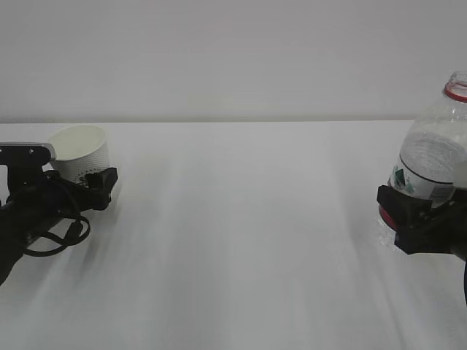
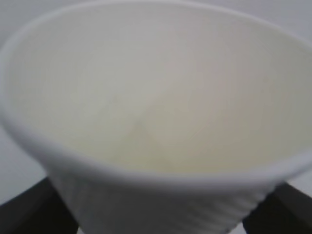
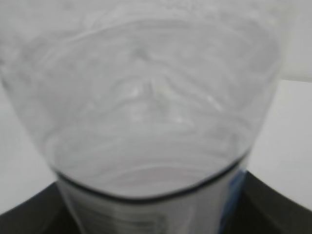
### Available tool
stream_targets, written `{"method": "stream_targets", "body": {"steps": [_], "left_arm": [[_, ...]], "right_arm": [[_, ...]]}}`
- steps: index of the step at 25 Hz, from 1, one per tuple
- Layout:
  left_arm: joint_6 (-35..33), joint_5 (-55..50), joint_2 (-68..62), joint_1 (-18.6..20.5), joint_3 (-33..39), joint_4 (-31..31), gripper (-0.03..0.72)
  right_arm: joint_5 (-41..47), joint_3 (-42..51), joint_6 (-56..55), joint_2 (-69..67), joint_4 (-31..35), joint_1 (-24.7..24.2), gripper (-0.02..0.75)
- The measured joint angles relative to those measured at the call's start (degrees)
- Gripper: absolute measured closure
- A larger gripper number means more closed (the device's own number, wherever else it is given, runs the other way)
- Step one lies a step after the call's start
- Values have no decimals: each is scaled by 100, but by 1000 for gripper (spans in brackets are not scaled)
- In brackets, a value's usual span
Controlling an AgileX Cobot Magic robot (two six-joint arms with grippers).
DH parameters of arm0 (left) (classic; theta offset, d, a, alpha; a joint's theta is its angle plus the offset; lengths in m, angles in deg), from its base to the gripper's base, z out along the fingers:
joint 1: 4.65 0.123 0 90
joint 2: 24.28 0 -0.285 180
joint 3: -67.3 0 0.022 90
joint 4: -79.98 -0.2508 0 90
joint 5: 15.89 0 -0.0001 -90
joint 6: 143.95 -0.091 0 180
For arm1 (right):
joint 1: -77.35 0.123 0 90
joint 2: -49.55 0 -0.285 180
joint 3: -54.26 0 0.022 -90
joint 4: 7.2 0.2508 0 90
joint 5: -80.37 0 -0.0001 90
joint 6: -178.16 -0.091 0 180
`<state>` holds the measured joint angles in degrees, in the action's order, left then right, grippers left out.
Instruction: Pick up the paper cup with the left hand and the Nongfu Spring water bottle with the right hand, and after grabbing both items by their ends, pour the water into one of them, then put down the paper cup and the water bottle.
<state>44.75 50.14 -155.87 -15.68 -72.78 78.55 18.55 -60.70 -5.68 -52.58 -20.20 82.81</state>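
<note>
My left pincer (image 1: 102,182) is open around the paper cup (image 1: 82,152) near its base, at the far left of the white surface (image 1: 241,240); the dark jaws show on either side of the cup's ribbed lower wall in the left wrist view. The cup stands upright, its open mouth facing up. My right pincer (image 1: 408,215) is clenched on the water bottle (image 1: 430,164) at its lower body, at the far right, the bottle leaning slightly with its uncapped red-ringed neck up near the frame's top edge. Whether the bottle's base touches the surface I cannot tell.

What the pour turns on: cup and bottle are well apart, the whole width of the surface between them, and the bottle's long axis is near upright. I judge both must meet in the middle, neck over rim, before tipping.

The cup is thin white paper, tapered and easily crushed. The bottle is clear ribbed plastic, smooth, likely to flex.
</note>
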Motion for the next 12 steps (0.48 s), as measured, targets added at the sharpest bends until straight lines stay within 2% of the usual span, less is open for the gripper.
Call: {"method": "stream_targets", "body": {"steps": [12], "left_arm": [[45,0,0,0,0,-6,4]], "right_arm": [[0,0,0,0,0,0,234]]}}
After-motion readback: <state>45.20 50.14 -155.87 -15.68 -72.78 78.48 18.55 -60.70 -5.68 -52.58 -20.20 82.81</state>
